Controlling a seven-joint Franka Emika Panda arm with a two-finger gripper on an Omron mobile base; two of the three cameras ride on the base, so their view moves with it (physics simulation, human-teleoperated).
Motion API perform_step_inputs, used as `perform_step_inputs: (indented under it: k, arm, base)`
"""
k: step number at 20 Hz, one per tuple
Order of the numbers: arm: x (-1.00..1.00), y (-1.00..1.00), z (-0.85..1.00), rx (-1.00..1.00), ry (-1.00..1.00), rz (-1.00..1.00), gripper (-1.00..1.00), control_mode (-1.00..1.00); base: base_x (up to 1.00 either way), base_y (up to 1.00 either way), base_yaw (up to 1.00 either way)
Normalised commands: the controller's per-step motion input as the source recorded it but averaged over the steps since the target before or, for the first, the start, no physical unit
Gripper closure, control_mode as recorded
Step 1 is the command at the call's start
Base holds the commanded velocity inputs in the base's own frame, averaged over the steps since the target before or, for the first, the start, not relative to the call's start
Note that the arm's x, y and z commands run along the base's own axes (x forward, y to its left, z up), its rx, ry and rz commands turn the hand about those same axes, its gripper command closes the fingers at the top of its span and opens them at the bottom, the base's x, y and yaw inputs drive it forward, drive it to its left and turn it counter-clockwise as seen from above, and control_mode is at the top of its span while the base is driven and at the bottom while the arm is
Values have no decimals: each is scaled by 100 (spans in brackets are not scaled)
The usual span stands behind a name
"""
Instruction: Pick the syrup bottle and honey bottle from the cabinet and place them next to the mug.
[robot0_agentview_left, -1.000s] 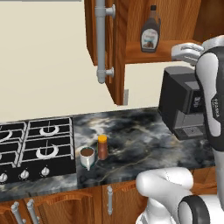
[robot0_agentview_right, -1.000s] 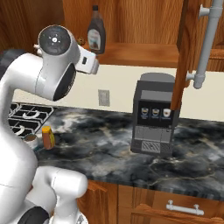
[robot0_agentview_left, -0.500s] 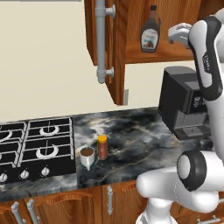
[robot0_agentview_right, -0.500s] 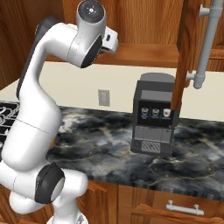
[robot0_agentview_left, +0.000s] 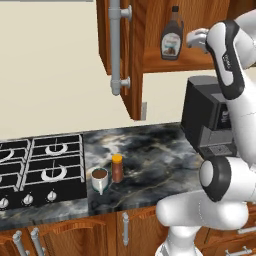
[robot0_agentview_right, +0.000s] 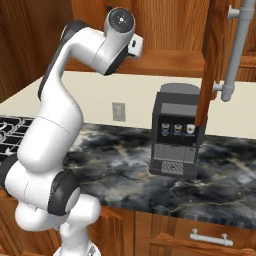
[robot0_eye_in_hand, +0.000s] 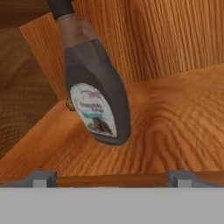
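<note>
1. Up in the left base view, one syrup bottle stands upright on the shelf of the open cabinet, its door swung out with the long grey handle facing the room. The white arm reaches up so that the claw sits just beside the bottle at shelf height, which I judge to be the approach for a grasp. Down on the marble surface, one honey bottle stands touching or nearly touching one mug, so that half of the job looks done. One stove lies to their left and one coffee machine to the right.

2. From the right base view, the arm's upper joints cover the shelf area, so the bottle is hidden. One coffee machine stands on the surface, and the open door's edge hangs in front of it.

3. Seen from the hand view, one syrup bottle leans across the picture because the camera is rolled; it rests on the shelf near its front edge. The two fingertips stand wide apart at the bottom, holding nothing, with the bottle ahead and not yet between them.
</note>
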Motion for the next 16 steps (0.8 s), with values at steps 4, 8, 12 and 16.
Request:
perform_step_inputs:
  k: [4, 8, 12, 16]
  arm:
    - [33, 0, -26, 4, -25, 6, -100, -100]
    - [32, 0, 7, 0, -14, 7, -100, -100]
    - [44, 0, 37, 0, 8, 6, -100, -100]
    - [24, 0, 54, 0, 18, 8, -100, -100]
  base:
    - [0, 0, 0]
    - [0, 0, 0]
    - [0, 0, 0]
    - [0, 0, 0]
